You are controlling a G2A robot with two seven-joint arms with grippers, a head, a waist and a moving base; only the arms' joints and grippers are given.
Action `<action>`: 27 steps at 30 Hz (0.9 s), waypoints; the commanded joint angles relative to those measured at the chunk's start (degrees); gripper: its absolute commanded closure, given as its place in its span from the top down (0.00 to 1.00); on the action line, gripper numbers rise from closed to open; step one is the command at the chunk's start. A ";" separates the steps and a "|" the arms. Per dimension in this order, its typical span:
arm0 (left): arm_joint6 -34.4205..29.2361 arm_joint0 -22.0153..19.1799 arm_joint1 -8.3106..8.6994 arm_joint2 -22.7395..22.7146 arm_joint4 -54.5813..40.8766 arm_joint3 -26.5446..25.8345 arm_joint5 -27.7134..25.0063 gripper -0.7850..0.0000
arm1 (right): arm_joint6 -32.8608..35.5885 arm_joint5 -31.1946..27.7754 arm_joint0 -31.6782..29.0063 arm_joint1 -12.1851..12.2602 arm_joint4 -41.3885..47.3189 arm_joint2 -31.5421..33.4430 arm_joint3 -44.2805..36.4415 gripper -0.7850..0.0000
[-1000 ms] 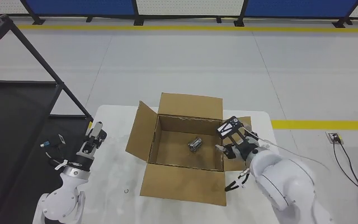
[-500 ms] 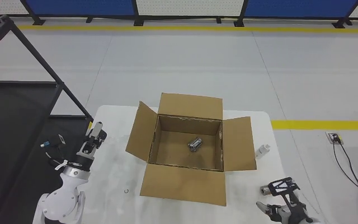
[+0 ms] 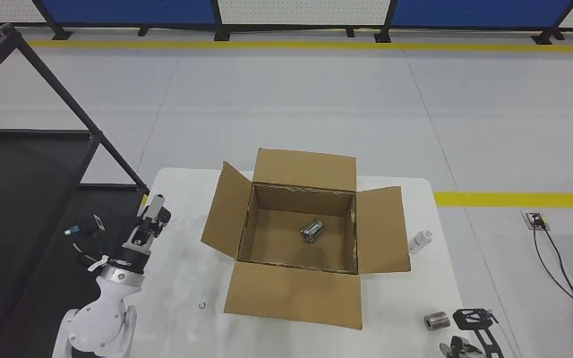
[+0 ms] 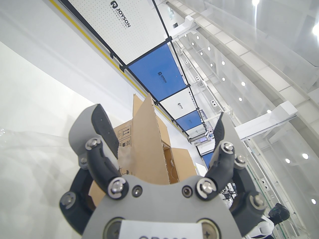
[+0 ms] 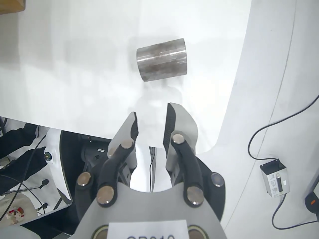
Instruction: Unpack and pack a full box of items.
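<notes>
An open cardboard box (image 3: 295,295) stands mid-table with its flaps spread, and a small metal part (image 3: 312,231) lies on its floor. A short metal cylinder (image 5: 161,59) lies on its side on the white table near the front right corner (image 3: 436,320). My right gripper (image 5: 152,123) is open and holds nothing, its fingertips a short way back from the cylinder, near the table's corner (image 3: 461,329). My left gripper (image 4: 159,123) is open and holds nothing; it points up at the table's left edge (image 3: 159,208), with the box (image 4: 149,145) ahead.
A small white bottle (image 3: 417,240) stands on the table right of the box. A tiny ring (image 3: 204,306) lies front left. A black frame (image 3: 54,98) stands off the left side. The table's right edge runs close beside the cylinder; a grey box (image 5: 274,180) with cables sits on the floor.
My right arm swung from the box's right flap to the table's front right corner. The cylinder now lies on the table, free of the gripper. The left arm has kept still.
</notes>
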 commanded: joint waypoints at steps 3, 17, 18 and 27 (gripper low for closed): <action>0.00 0.00 0.00 0.00 0.00 0.00 0.00 1.00 | 0.62 -0.58 2.27 0.29 0.57 -0.43 3.18 0.07; 0.00 0.00 0.00 0.00 0.00 0.00 0.00 1.00 | 1.53 0.99 8.21 1.12 -0.18 -3.40 8.53 0.04; 0.00 0.00 0.00 0.00 0.00 0.00 0.00 1.00 | 1.54 1.29 8.52 1.15 -0.35 -3.61 8.55 0.04; 0.00 0.00 0.00 0.00 0.00 0.00 0.00 1.00 | 1.24 5.80 12.63 1.41 -3.36 -6.25 8.38 0.22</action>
